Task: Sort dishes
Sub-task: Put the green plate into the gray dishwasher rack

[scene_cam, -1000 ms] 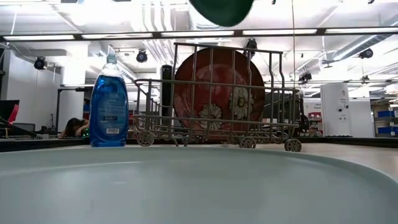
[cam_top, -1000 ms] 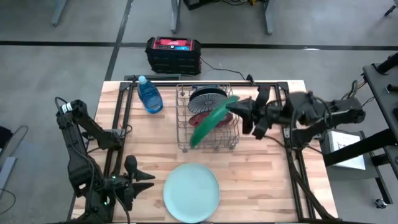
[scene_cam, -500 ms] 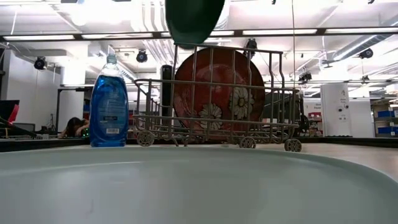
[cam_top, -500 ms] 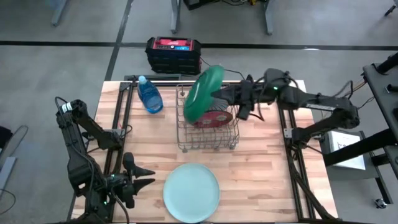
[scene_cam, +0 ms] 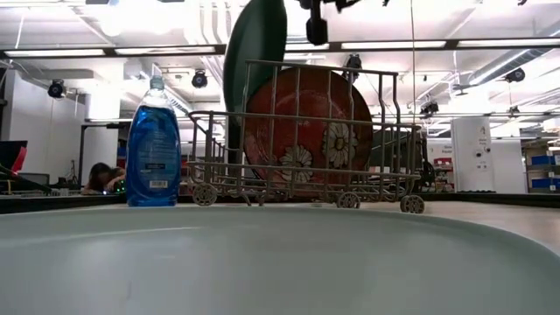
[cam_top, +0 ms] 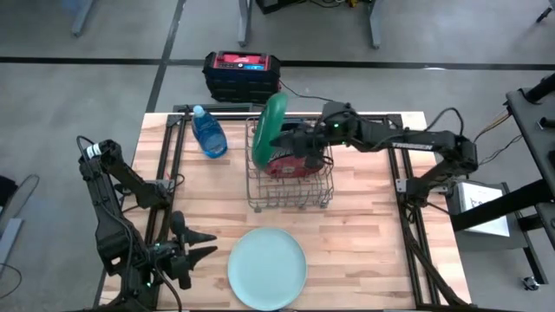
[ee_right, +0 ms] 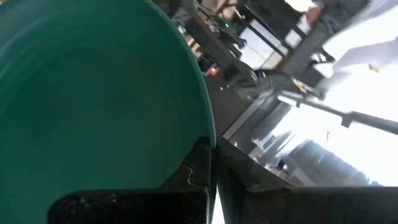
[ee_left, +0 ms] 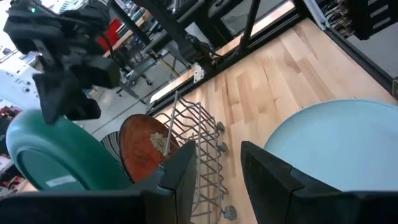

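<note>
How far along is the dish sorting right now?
Done: the red flowered plate and a striped plate stand in the wire rack. In hand: the right gripper holds the green plate on edge above the rack. Left: the pale plate lies flat by the idle left gripper.

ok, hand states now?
Left hand: open, empty, near the pale plate.
Right hand: closed on the green plate, over the rack.

no legible text, blue bottle label too small to read
</note>
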Controlling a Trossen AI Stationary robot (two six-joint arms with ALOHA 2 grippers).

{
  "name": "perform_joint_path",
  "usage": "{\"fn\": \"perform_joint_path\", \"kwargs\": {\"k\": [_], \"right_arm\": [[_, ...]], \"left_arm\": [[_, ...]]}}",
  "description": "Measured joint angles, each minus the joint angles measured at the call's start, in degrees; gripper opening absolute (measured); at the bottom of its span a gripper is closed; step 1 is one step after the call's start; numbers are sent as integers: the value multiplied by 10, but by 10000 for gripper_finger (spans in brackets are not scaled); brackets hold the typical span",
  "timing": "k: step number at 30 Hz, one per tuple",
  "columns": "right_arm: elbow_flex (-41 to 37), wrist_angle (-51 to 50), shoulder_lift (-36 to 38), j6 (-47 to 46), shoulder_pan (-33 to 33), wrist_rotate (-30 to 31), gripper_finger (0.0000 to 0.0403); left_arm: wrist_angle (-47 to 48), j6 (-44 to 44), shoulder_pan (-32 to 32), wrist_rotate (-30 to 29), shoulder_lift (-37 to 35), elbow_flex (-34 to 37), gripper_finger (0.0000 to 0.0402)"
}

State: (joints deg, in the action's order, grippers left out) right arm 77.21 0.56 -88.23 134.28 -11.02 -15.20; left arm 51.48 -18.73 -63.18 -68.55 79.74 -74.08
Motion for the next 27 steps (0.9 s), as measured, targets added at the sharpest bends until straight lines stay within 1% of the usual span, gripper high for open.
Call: {"fn": "perform_joint_path", "kwargs": {"k": [4, 10, 27], "right_arm": [[0, 2, -26, 44, -1, -2, 0], [0, 2, -56, 74, -2, -2, 0], [0, -5, -101, 79, -2, -5, 0]], "left_arm": [[0, -4, 0, 0, 0, 0, 116], [0, -4, 0, 0, 0, 0, 116], [2, 0, 0, 0, 0, 0, 116]]}}
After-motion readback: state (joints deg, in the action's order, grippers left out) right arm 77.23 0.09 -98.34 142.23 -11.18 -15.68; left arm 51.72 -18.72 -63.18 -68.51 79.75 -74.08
